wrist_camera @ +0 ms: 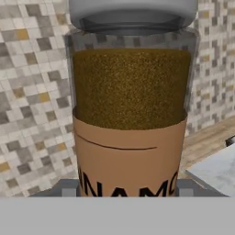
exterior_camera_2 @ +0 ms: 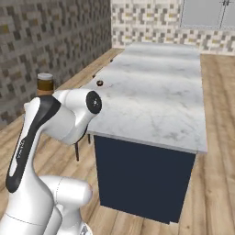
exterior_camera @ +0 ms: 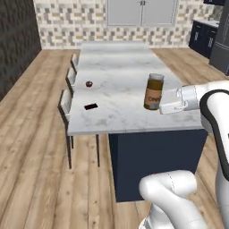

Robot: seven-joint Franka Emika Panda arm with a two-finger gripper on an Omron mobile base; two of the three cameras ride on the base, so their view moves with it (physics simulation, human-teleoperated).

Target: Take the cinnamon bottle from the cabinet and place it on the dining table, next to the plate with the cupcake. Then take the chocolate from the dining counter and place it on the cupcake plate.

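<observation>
My gripper (exterior_camera: 157, 106) is shut on the cinnamon bottle (exterior_camera: 154, 91), a brown jar with a pale cap and orange-brown label, held upright above the right part of the dining table (exterior_camera: 120, 67). The hand view has the bottle (wrist_camera: 131, 114) close up between the fingertips (wrist_camera: 64, 189). In the right base view the bottle (exterior_camera_2: 45, 84) rises behind my arm. The small dark cupcake (exterior_camera: 89, 83) sits near the table's left edge, also seen as a cupcake (exterior_camera_2: 99, 83) from the right. I cannot make out the white plate under it against the marble. The chocolate (exterior_camera: 91, 106) lies flat nearer the front left corner.
Pale chairs (exterior_camera: 67, 100) line the left side of the island. Grey wall cabinets (exterior_camera: 142, 12) and a tiled wall stand behind it. Navy base cabinets (exterior_camera: 203, 36) and a dark appliance (exterior_camera: 221, 49) are at the far right. Wood floor surrounds the island.
</observation>
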